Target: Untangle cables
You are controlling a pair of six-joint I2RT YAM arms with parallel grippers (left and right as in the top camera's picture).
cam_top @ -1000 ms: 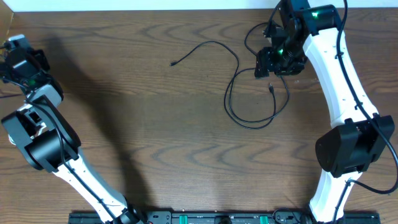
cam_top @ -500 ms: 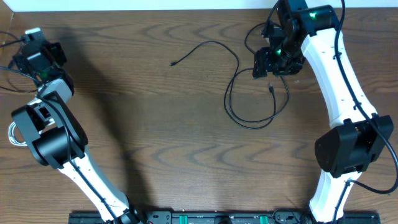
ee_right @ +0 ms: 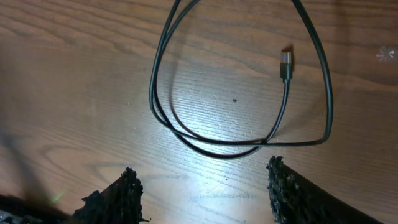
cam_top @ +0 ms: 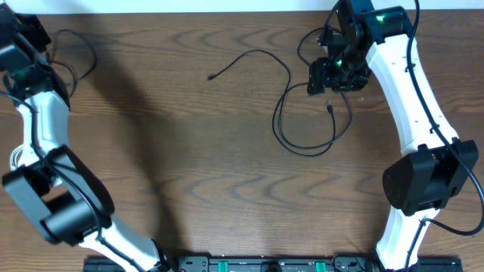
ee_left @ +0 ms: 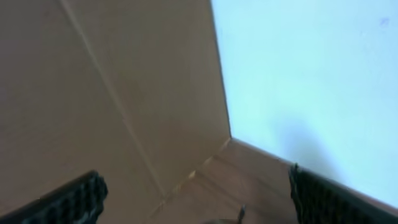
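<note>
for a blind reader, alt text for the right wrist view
A black cable lies in a loose loop on the wooden table, its plug end inside the loop. The right end effector hangs open nearby, holding nothing.

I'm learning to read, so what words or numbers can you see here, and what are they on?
None can be read. The wooden table, the black cable and the white right arm carry no print that shows. Any marks on the rail along the table's near edge are too small to read.
</note>
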